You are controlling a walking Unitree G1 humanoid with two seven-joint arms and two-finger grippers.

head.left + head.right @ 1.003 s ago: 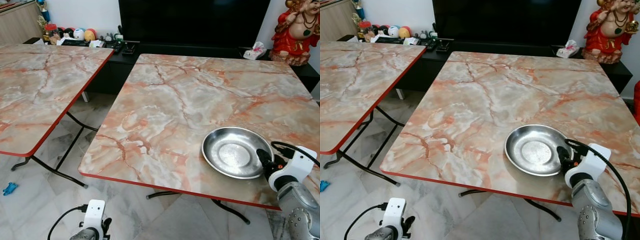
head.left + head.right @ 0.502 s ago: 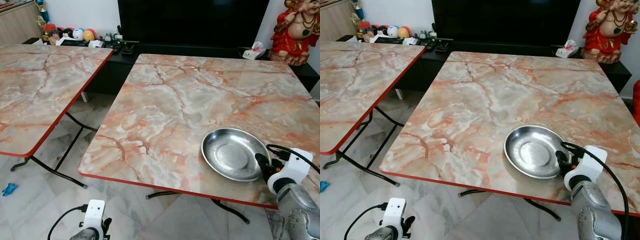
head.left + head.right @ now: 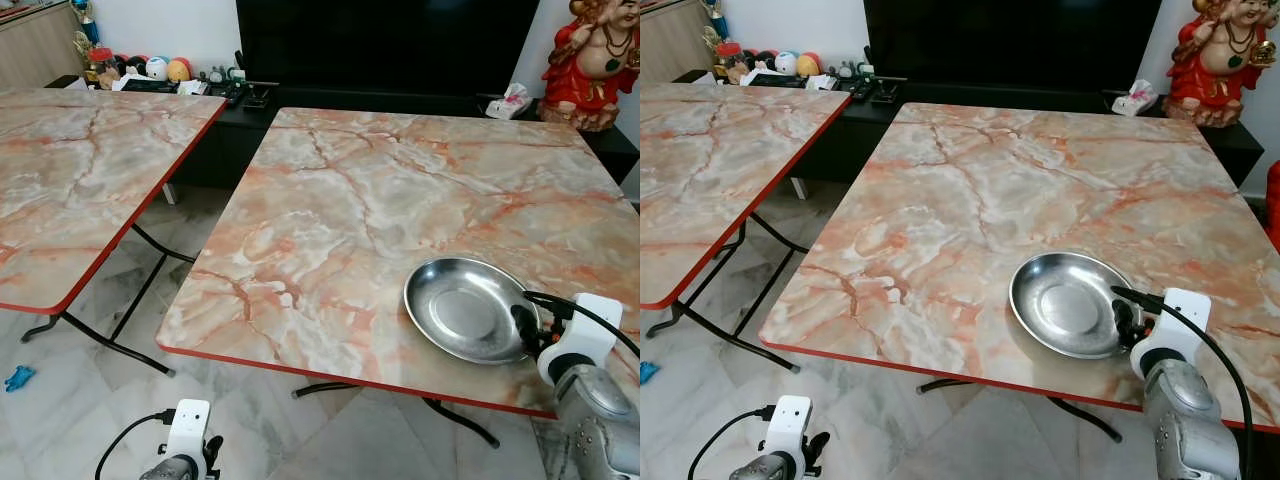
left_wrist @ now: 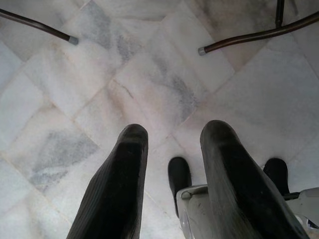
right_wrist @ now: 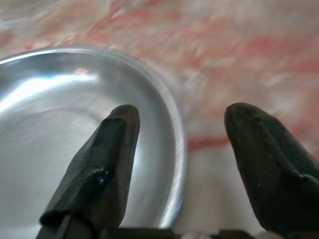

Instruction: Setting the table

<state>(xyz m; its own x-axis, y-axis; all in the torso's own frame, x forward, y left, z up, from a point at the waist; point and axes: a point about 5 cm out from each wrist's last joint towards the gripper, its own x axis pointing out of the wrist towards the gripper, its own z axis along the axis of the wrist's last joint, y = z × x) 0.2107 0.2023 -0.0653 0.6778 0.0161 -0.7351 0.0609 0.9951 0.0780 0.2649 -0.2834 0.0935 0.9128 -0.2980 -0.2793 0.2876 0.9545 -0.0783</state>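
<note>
- The steel plate (image 3: 466,308) sits flat on the marble-pattern surface (image 3: 400,190), over by the near right corner and not far from the red front edge.
- Right end effector (image 5: 182,134) is right at the plate's near right rim with its fingers spread wide. One finger (image 5: 102,169) hangs over the inside of the dish, the other finger (image 5: 269,154) is outside over the bare marble, so the rim runs between them. It looks released, not squeezing the plate.
- Left end effector (image 4: 172,149) hangs low at the robot's side over the pale tiled floor (image 4: 149,74), fingers parted and nothing between them.
- A second marble surface (image 3: 70,170) stands off to the left, apart from the first.
- At the back there's a dark TV console (image 3: 380,100) with a red figurine (image 3: 595,65) at its right end.
</note>
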